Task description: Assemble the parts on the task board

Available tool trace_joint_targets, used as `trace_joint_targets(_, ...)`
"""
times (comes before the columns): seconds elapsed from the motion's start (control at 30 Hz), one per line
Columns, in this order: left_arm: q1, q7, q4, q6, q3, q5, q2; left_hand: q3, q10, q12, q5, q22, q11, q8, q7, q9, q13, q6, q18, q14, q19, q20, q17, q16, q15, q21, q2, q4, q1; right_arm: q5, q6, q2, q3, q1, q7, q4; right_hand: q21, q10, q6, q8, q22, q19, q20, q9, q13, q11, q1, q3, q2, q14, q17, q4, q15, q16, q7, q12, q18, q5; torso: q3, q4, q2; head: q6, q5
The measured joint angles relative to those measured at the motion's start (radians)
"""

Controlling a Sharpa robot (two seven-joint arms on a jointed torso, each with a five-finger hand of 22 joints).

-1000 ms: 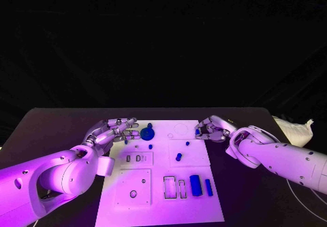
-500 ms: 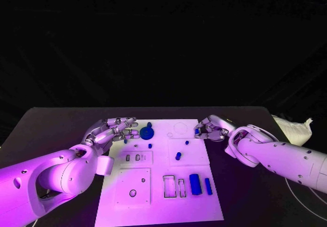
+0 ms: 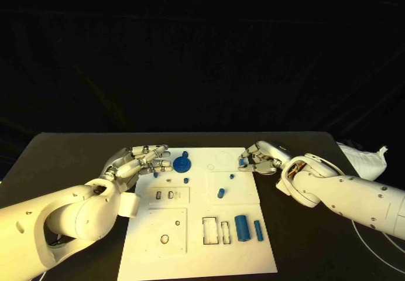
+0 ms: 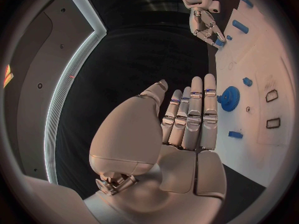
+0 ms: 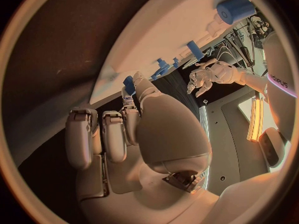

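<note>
Holding small blue part (image 3: 242,162) in pinching fingers, right hand (image 3: 261,158) sits at task board (image 3: 194,257) 1 o'clock edge. Left hand (image 3: 139,162) empty, fingers together, beside blue gear (image 3: 182,165). Most parts still loose; assembly looks early.

**Where things sit around the task board**

The task board (image 3: 198,234) lies in the middle of the table (image 3: 68,158). The left hand (image 3: 141,161) is at the board's far left edge. The gear (image 3: 182,163) sits on the board just beside that hand. The right hand (image 3: 257,158) is at the board's far right edge, with a small part (image 5: 129,84) at its fingertips. A small peg (image 3: 220,192) lies near the board's middle. Two long bars (image 3: 248,228) lie side by side on the board's near right part, next to two slots (image 3: 215,230).
</note>
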Motion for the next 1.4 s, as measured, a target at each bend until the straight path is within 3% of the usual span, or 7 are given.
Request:
trace_joint_targets(0.33, 0.000, 0.000, -0.015, 0.000, 0.000, 0.002, -0.005, 0.000, 0.000, 0.000, 0.000, 0.000, 0.000, 0.000, 0.000, 0.000, 0.000, 0.000, 0.000, 0.000, 0.000, 0.000, 0.000, 0.000, 0.000, 0.000, 0.000, 0.000, 0.000, -0.033, -0.051, 0.012, 0.003, 0.004, -0.055, 0.154, 0.004, 0.000, 0.000, 0.000, 0.000, 0.004, -0.004, 0.000, -0.009, 0.000, -0.009, 0.007, 0.009, 0.002, 0.000, 0.002, -0.005, 0.000, 0.000, 0.015, 0.000, -0.010, -0.0019, -0.0025, -0.004, 0.006, 0.009)
trace_joint_targets(0.6, 0.000, 0.001, -0.033, 0.000, 0.000, 0.003, -0.004, 0.000, 0.000, 0.000, 0.000, 0.000, 0.000, 0.000, 0.000, 0.000, 0.000, 0.000, 0.000, 0.000, 0.000, 0.000, 0.000, 0.000, 0.000, 0.000, 0.000, 0.000, 0.000, -0.129, -0.054, 0.103, -0.001, 0.006, -0.175, 0.232, 0.004, 0.000, 0.000, 0.000, 0.000, 0.004, -0.004, 0.000, -0.009, 0.000, -0.009, 0.012, 0.009, 0.002, 0.000, -0.004, -0.005, 0.000, -0.001, 0.011, 0.000, -0.011, -0.0063, 0.0016, -0.011, 0.001, 0.024)
trace_joint_targets(0.93, 0.000, 0.003, -0.051, 0.000, 0.000, 0.006, -0.002, 0.000, 0.000, 0.000, 0.000, 0.000, 0.000, 0.000, 0.000, 0.000, 0.000, 0.000, 0.000, 0.000, 0.000, 0.000, 0.002, -0.004, 0.000, 0.004, 0.000, 0.000, 0.000, -0.239, -0.008, 0.212, -0.022, -0.011, -0.349, 0.248, 0.004, 0.000, -0.001, 0.000, 0.001, 0.004, -0.003, 0.000, -0.008, 0.000, -0.009, 0.012, 0.009, 0.002, 0.000, -0.004, -0.005, 0.000, -0.002, 0.001, 0.000, -0.013, -0.0081, 0.0045, -0.012, 0.000, 0.058)
trace_joint_targets(1.13, 0.000, 0.003, -0.056, 0.000, 0.000, 0.008, 0.000, 0.000, 0.000, 0.000, 0.000, 0.000, 0.000, 0.000, 0.000, 0.000, 0.000, 0.000, 0.000, 0.000, 0.000, 0.000, 0.002, -0.004, 0.000, 0.004, 0.000, 0.000, 0.000, -0.300, 0.016, 0.265, -0.035, -0.023, -0.410, 0.230, 0.004, 0.000, -0.001, 0.000, 0.001, 0.004, -0.003, 0.000, -0.006, 0.000, -0.010, 0.012, 0.010, 0.002, 0.001, -0.004, -0.004, 0.000, -0.002, -0.005, 0.000, -0.017, -0.0081, 0.0037, -0.012, 0.000, 0.063)
trace_joint_targets(1.4, 0.000, 0.004, -0.059, 0.000, 0.000, 0.009, 0.003, 0.000, 0.000, 0.000, 0.000, 0.000, 0.000, 0.000, 0.000, 0.000, 0.000, 0.000, 0.000, 0.000, 0.000, 0.000, 0.002, -0.004, 0.000, 0.004, 0.000, 0.000, 0.000, -0.359, 0.034, 0.306, -0.045, -0.029, -0.451, 0.218, 0.004, 0.000, -0.002, 0.000, 0.000, 0.004, -0.003, 0.000, -0.006, 0.000, -0.012, 0.012, 0.012, 0.002, 0.001, -0.004, -0.004, 0.000, -0.002, -0.005, 0.000, -0.019, -0.0065, 0.0026, -0.011, -0.008, 0.069)
